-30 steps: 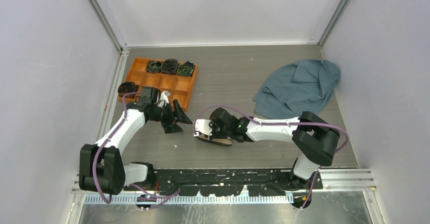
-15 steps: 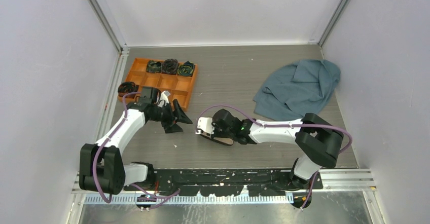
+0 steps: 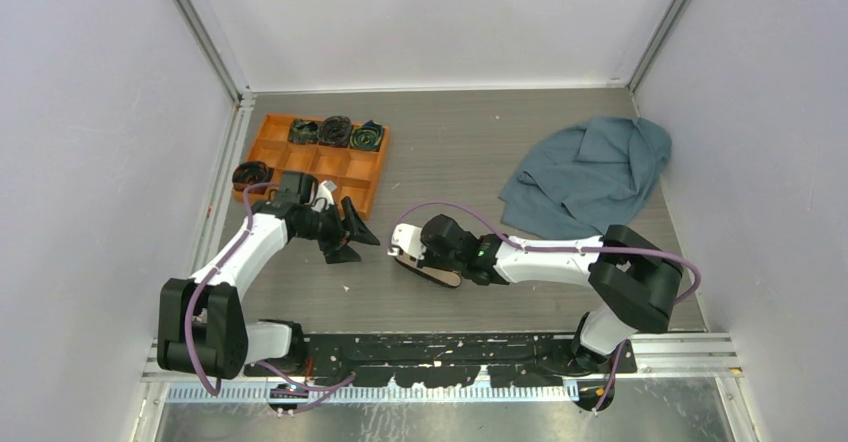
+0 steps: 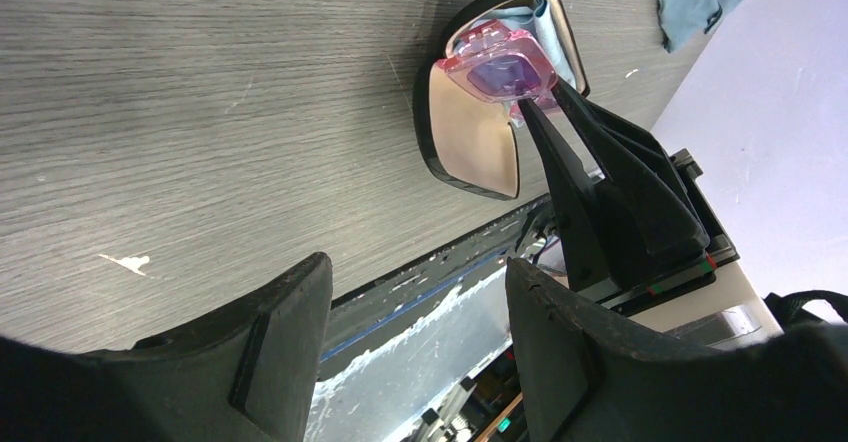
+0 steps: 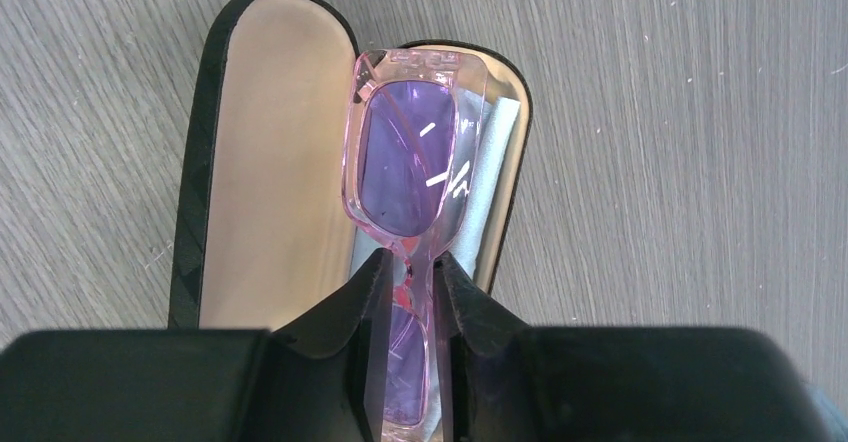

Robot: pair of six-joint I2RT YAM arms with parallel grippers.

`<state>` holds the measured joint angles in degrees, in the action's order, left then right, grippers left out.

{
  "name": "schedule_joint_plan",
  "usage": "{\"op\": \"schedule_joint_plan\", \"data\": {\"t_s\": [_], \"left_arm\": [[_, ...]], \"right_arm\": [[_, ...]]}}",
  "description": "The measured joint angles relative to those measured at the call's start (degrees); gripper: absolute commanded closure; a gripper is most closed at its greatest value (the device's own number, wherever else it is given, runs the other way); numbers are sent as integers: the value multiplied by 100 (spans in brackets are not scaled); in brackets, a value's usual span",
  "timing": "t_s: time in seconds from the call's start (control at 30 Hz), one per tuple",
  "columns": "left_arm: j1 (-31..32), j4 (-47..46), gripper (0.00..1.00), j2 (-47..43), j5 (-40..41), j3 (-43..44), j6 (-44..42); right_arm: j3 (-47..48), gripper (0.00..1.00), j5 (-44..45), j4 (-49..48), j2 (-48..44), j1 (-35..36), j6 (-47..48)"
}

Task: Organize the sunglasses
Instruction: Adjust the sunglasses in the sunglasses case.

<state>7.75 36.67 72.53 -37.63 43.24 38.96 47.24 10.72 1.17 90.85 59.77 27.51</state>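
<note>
No readable text, label, brand, number or sign in any view.
</note>
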Motion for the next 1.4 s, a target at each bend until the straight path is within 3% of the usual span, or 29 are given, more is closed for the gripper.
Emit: {"op": "schedule_joint_plan", "data": {"t_s": [1.13,1.4], "left_arm": [[0,0,34,2,4,2,4],[0,2,34,0,4,2,7]], "right_arm": [[496,99,1565,920,337,195,-1178],[640,68,1622,1071,417,195,-1292]]}}
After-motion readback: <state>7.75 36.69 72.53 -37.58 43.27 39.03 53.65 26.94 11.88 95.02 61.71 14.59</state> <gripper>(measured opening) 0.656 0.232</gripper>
